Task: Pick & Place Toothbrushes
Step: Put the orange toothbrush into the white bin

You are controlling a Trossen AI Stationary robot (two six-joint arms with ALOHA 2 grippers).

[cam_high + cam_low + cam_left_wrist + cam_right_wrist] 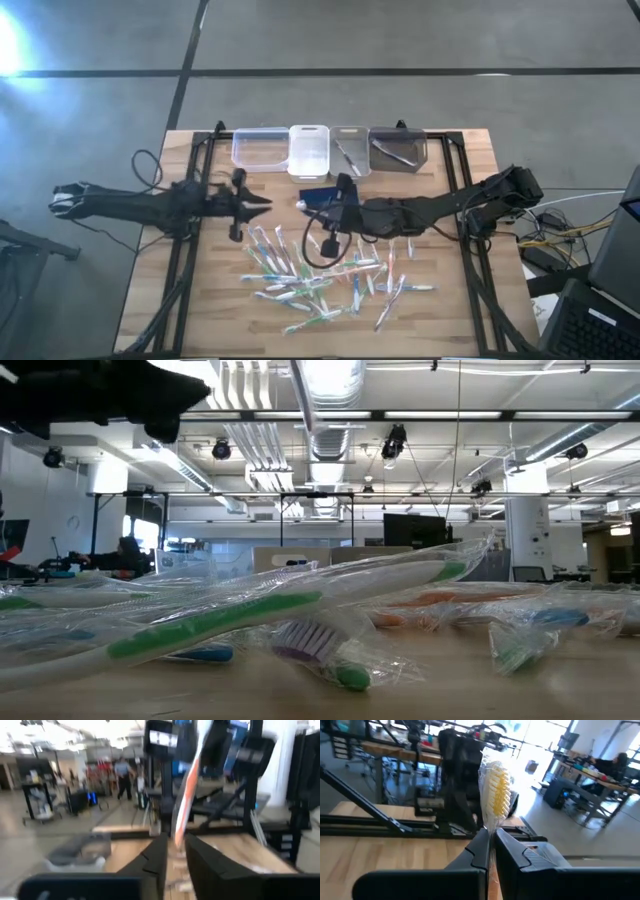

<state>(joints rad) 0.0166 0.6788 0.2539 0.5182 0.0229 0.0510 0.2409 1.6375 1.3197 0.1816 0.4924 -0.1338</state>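
only the right jaws pinch a wrapped toothbrush: left gripper [174, 851] empty, right gripper [491, 844] a yellow-bristled toothbrush [495, 795]. best to centre it over a bin [309, 150] before letting go.

Overhead looks straight down; low camera sits among the toothbrushes [230, 615].

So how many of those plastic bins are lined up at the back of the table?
4, side by side along the far edge: a clear bin, a white bin, a second clear bin, and a dark grey bin rightmost.
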